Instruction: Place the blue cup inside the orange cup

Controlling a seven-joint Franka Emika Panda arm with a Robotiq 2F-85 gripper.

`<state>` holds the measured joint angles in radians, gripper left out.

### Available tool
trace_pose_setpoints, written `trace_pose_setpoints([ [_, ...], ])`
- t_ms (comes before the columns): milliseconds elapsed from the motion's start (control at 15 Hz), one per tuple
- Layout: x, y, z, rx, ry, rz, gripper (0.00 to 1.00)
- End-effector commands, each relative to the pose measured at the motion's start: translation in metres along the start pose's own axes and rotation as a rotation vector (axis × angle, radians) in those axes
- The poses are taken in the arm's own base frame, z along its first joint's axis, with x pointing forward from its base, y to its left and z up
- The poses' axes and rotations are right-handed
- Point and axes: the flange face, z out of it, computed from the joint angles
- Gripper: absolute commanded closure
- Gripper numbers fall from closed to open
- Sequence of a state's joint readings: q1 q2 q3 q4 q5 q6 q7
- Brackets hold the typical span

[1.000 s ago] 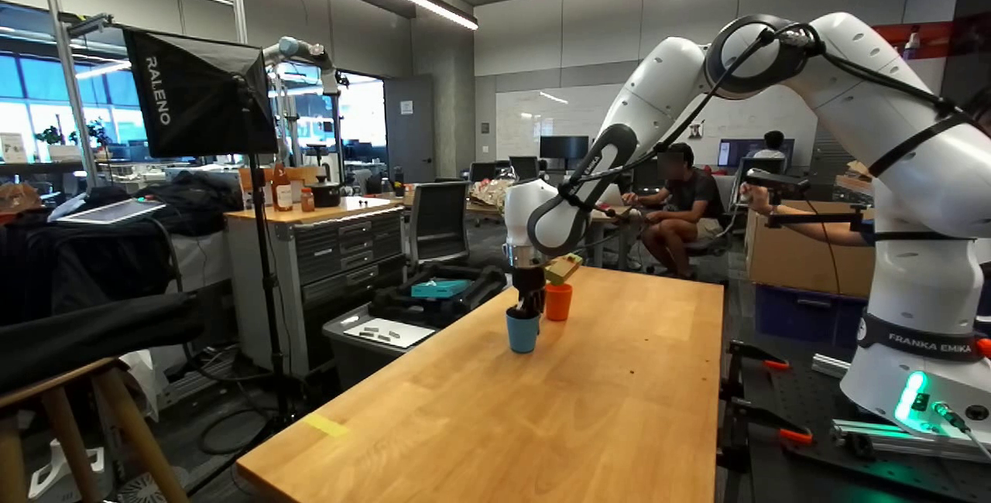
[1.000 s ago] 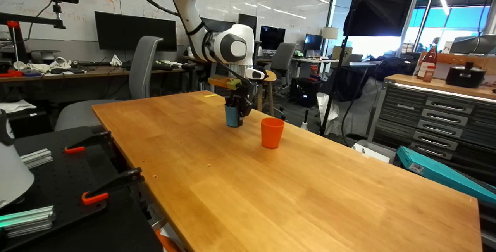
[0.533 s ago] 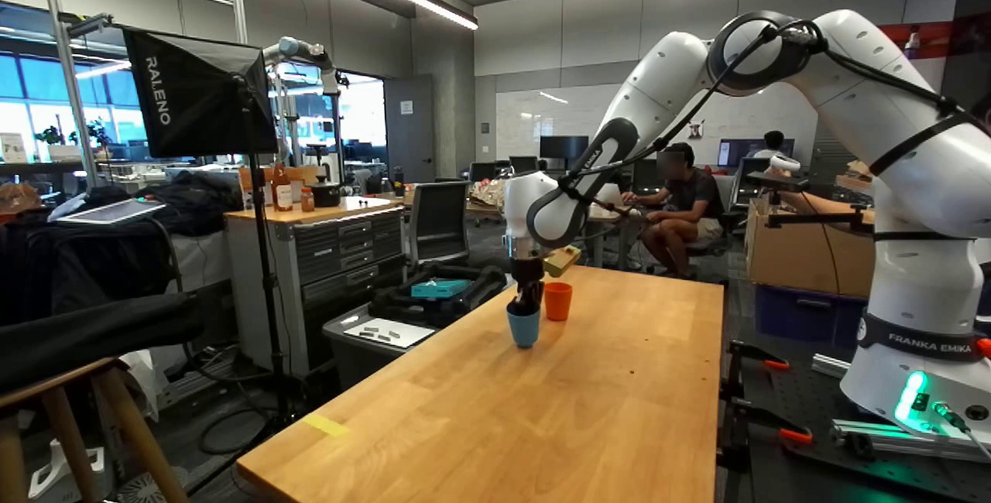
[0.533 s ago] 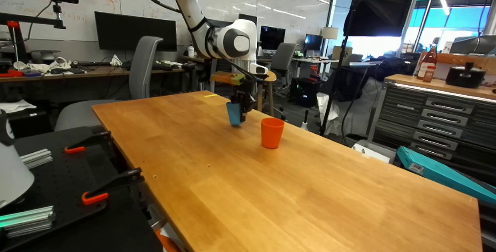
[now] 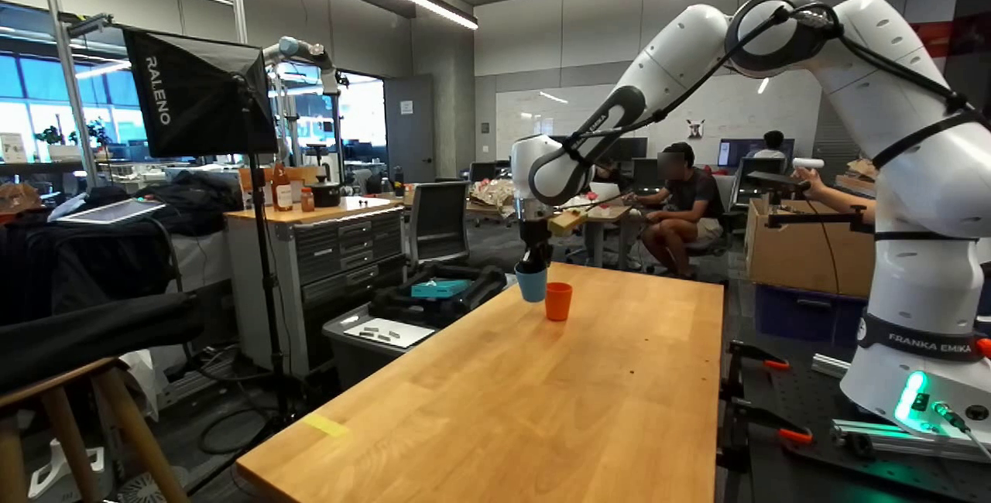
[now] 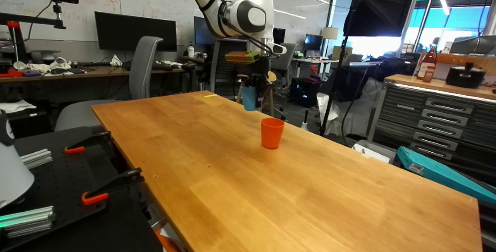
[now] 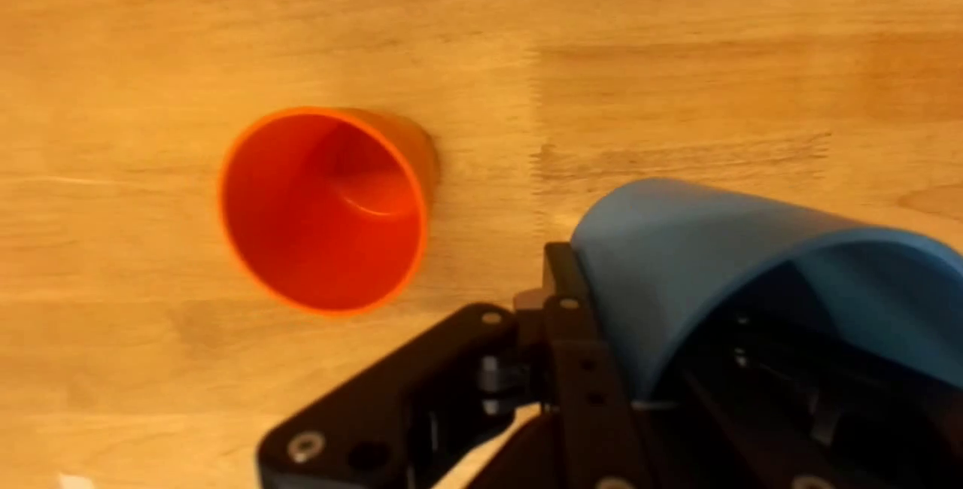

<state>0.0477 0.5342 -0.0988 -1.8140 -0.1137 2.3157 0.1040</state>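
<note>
- robot's pincer [image 7: 602, 293] has the blue cup [image 7: 669, 241] by its wall: one finger inside, one outside, closed w/ just the plastic btwn them.
- the blue cup hangs in mid-air above the counter [image 6: 248, 190], near the orange cup [image 6: 272, 133] but apart from it & not over its mouth; can't tell if its base clears that rim.
- why by the wall: prob. to keep the cup mouth-up & leave the base free, b/c the base must go in first.
- the orange cup stands upright on the counter, open end up, nothing seen in it from the wrist view, presumably so it can take the blue cup.
- likely mid-carry; next move calls for a sideways shift, then a straight lowering.
- poss. snag: the outer finger could catch the orange rim.
- the blue cup, close up: plain, smooth, soft blue, thin-lipped, sides narrowing to the base; roughly upright in both exterior views.
</note>
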Motion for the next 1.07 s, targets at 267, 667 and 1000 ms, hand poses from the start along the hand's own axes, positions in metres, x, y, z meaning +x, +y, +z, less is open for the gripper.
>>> trace_pose_setpoints([
  [267, 0.007, 0.111, -0.028, -0.05, -0.118, 0.162, 0.97],
  [667, 0.015, 0.129, -0.002, -0.048, -0.11, 0.186, 0.96],
  [1000, 0.016, 0.111, 0.029, -0.042, -0.145, 0.16, 0.96],
])
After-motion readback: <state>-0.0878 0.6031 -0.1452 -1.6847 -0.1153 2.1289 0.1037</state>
